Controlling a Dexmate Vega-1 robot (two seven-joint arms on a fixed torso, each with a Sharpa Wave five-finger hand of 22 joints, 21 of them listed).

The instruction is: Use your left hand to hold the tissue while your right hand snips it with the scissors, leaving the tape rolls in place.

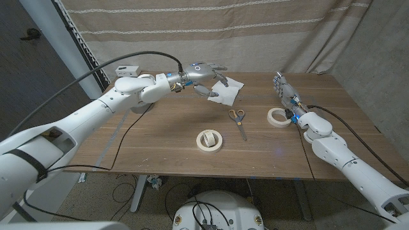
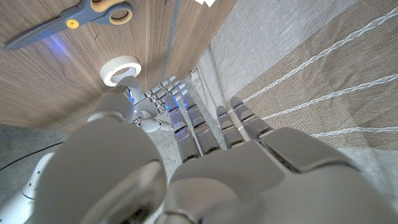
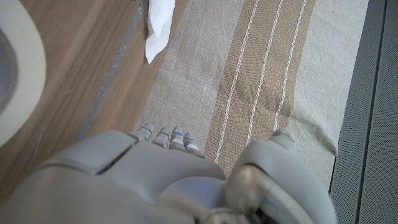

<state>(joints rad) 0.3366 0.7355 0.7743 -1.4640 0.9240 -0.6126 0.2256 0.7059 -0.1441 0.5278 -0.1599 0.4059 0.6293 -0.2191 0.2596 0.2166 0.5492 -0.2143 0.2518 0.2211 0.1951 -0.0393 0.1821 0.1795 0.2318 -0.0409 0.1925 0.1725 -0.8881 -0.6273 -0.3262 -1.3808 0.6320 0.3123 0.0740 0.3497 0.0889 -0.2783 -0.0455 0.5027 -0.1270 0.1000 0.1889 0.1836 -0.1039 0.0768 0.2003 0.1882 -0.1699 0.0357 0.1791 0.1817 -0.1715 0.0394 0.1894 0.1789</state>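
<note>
A white tissue (image 1: 230,91) lies near the table's back edge, and its corner (image 2: 206,2) and fold (image 3: 159,25) show in the wrist views. My left hand (image 1: 203,76) hovers at its left side with the fingers (image 2: 230,124) spread and nothing held; they do not touch it. The scissors (image 1: 238,119), with yellow handles (image 2: 109,10), lie in front of the tissue. One tape roll (image 1: 209,140) sits mid-table. Another tape roll (image 1: 277,116) lies beside my right hand (image 1: 283,86), which is held level with its fingers forward and apart, holding nothing.
A striped curtain (image 1: 255,32) hangs close behind the table. A white box (image 1: 128,69) sits at the back left corner, and a black cable (image 1: 121,137) runs over the left part of the table. My right hand (image 2: 155,102) and the nearby tape roll (image 2: 120,70) show in the left wrist view.
</note>
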